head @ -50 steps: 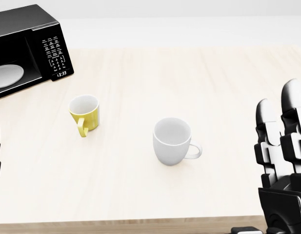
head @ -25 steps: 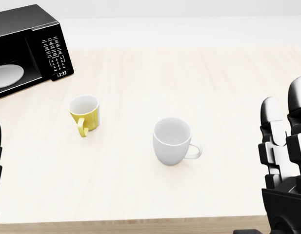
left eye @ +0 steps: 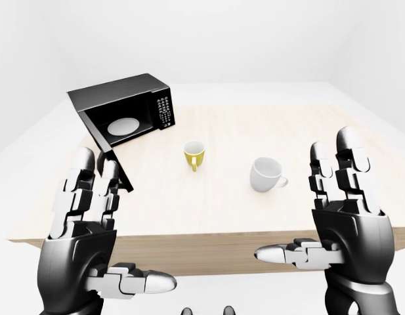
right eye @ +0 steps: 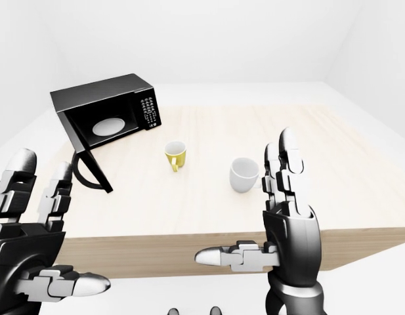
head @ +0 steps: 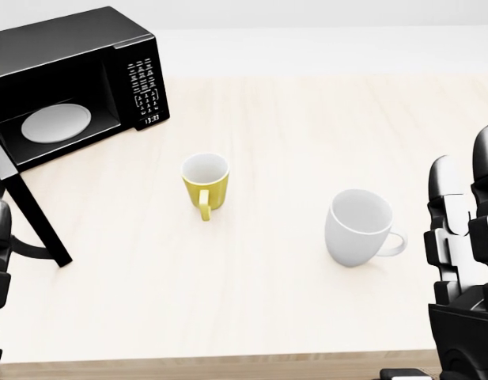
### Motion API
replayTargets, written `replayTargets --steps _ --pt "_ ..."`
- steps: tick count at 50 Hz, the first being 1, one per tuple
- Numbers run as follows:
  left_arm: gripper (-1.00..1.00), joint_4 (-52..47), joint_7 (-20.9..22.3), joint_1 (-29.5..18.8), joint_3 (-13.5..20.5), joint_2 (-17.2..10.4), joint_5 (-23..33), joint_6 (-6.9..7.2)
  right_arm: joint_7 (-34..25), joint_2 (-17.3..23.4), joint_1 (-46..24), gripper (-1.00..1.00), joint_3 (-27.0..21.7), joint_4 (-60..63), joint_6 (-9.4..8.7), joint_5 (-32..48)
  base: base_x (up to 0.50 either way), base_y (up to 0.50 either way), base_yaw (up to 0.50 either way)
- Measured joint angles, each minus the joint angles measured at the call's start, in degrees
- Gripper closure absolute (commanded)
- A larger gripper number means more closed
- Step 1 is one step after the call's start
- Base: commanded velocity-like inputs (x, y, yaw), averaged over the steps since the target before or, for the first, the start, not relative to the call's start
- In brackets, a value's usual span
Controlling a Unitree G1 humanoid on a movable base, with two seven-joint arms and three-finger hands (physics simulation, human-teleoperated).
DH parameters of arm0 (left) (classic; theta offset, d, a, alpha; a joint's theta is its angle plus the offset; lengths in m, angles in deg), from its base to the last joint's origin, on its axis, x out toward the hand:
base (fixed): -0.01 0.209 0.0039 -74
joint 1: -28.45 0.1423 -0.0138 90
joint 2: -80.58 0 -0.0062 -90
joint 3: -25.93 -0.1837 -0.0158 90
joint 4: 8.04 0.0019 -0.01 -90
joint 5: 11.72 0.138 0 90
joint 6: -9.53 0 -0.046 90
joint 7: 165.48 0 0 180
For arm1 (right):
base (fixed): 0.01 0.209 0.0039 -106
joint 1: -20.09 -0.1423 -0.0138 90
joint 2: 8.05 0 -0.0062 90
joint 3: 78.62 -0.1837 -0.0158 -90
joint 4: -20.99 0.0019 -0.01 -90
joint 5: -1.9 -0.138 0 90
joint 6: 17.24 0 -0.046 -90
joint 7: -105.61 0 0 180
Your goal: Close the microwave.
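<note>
Microwave (head: 73, 75) door (head: 30, 207) swings out at head view's left, just above the splayed, empty left hand (left eye: 90, 230) (right hand (left eye: 343, 210), likewise empty, sits well apart).

Left hand (left eye: 90, 230): hovering upright, fingers (left eye: 77, 190) spreading open, holding nothing.
Right hand (left eye: 343, 226): mirroring, thumb pointing inward.

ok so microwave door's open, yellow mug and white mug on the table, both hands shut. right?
One thing is off: both hands are open, not shut. The left-eye view shows the left hand and right hand with fingers spread. The microwave door is open; the yellow mug and white mug are there.
</note>
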Motion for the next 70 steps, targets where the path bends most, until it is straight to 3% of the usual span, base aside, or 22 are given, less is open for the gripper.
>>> replayTargets --steps 19,70 --pt "-1.0 0.0 -1.1 0.0 1.1 -1.3 -1.9 0.0 0.6 0.4 0.2 -1.0 0.9 -0.7 0.0 0.6 0.0 0.5 0.0" --pt "-1.0 0.0 -0.8 0.0 1.1 -1.0 -1.4 0.0 1.7 1.6 0.9 -1.0 3.1 -0.9 0.0 1.5 0.0 0.5 0.0"
